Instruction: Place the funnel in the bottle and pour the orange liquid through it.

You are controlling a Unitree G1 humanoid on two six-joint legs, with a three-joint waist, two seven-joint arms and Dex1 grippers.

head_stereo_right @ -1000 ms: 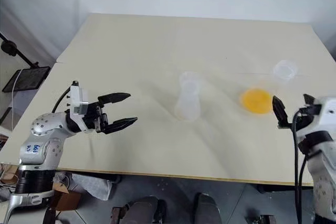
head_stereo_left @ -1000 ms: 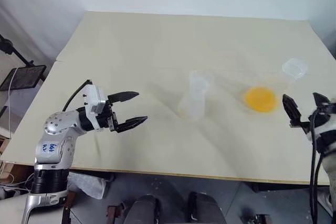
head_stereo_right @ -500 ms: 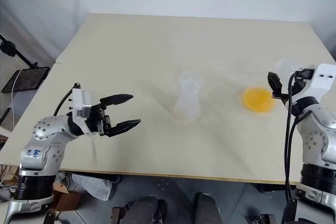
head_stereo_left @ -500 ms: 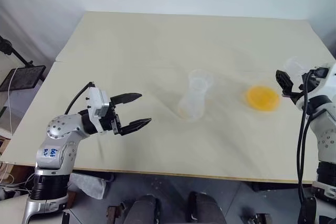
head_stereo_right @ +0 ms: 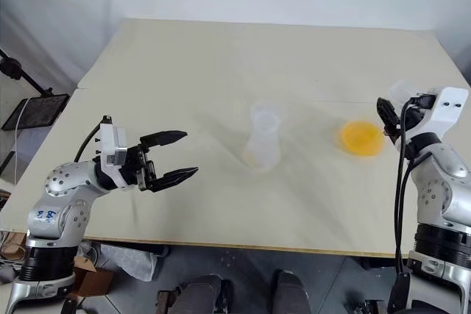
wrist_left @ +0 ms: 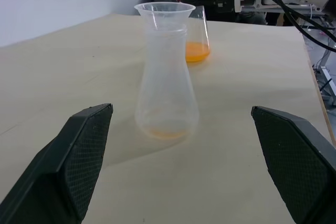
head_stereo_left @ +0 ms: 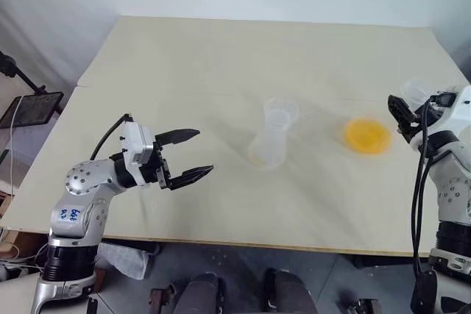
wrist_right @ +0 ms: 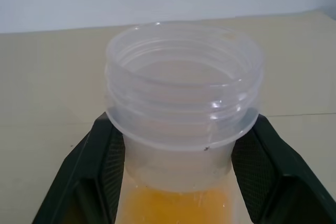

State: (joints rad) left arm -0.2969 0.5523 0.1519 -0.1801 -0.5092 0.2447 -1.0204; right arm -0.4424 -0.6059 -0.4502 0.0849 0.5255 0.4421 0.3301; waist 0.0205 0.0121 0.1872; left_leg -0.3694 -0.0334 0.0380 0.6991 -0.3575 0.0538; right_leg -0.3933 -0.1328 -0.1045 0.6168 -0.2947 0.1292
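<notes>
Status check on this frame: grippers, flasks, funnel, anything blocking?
Left gripper open, empty. Right gripper shut on larger flask's neck, orange liquid inside. Funnel seated in bottle. Nothing between flasks.

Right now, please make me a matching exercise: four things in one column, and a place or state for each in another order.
Things:
1. funnel
2. larger clear flask with orange liquid
3. left gripper
4. right gripper

States:
A. open, holding nothing
B. sits in the neck of the slim frosted bottle
C. stands on the beige table, gripped at its neck
D. shut on the larger flask's neck

Pairs: 1-B, 2-C, 3-A, 4-D
</notes>
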